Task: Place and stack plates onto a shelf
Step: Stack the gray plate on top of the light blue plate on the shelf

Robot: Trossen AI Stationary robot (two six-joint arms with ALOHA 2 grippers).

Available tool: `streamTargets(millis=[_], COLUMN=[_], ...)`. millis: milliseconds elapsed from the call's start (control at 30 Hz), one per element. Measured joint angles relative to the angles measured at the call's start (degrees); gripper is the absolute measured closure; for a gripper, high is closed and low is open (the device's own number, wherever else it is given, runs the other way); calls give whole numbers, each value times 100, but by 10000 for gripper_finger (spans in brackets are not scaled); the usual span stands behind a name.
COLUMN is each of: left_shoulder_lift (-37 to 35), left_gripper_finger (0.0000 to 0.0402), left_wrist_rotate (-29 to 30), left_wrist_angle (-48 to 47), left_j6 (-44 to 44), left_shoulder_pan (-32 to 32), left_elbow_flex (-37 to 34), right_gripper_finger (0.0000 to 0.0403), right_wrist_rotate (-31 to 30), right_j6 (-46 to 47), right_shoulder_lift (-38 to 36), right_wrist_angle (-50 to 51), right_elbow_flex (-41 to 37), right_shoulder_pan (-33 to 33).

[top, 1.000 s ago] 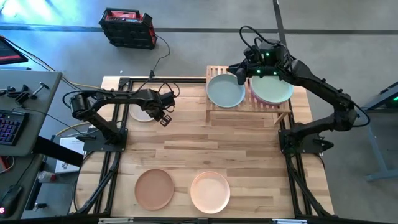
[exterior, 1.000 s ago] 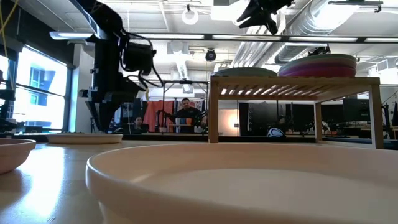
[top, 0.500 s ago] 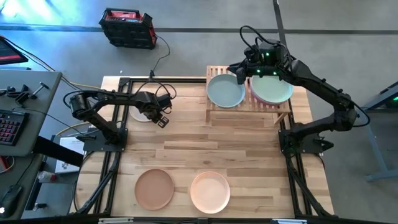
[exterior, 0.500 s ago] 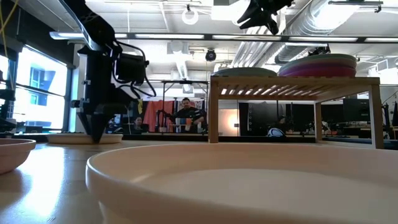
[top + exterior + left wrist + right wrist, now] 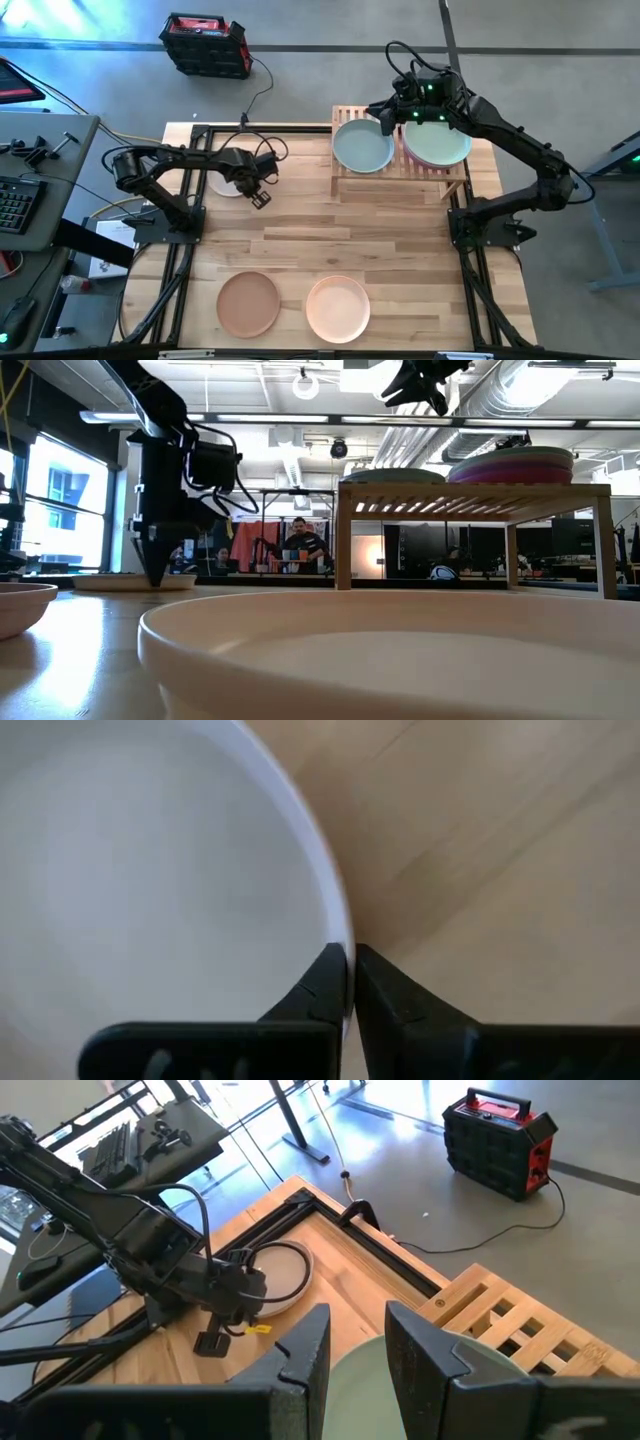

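A cream plate (image 5: 226,183) lies flat on the table at the far left, and my left gripper (image 5: 247,183) stands over its right rim, shut on it; the low view shows that gripper (image 5: 156,577) pointing down at the plate (image 5: 120,582). The wooden shelf (image 5: 400,168) stands at the far right. On it lie a sage plate (image 5: 362,147) and a stack of plates topped by a green one (image 5: 440,145). My right gripper (image 5: 356,1348) hangs open above the sage plate (image 5: 400,1380), holding nothing. My left gripper pinches the cream plate's rim (image 5: 343,932) on its right side, one finger (image 5: 322,982) inside the plate and the other outside. The fingers come from above, pointing down. The plate lies flat on the table.
A tan plate (image 5: 248,304) and a beige plate (image 5: 338,308) lie near the table's near edge; the beige one (image 5: 400,660) fills the low view's foreground. Bare wood lies between them and the shelf. People sit in the room behind the table.
My left gripper has gone down onto the cream plate's right rim, rolled a little, and shut on the rim. The plate has stayed flat in its place.
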State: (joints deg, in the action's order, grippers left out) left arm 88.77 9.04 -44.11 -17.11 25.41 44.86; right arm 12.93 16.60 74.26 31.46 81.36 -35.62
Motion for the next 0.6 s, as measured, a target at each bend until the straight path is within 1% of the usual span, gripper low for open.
streamTargets(millis=[300,600], left_shoulder_lift=[0,1], left_gripper_finger=[400,400], left_wrist_rotate=[18,475], left_wrist_angle=[-604,-1354], left_j6=[689,1692], left_shoulder_pan=[-232,-478], left_elbow_flex=[748,1838], right_gripper_finger=[322,322], right_wrist_rotate=[-92,-94], right_j6=[135,135], right_shoulder_lift=[0,0], right_wrist_angle=[-1,-2], right_elbow_flex=[0,0], right_shoulder_pan=[0,0])
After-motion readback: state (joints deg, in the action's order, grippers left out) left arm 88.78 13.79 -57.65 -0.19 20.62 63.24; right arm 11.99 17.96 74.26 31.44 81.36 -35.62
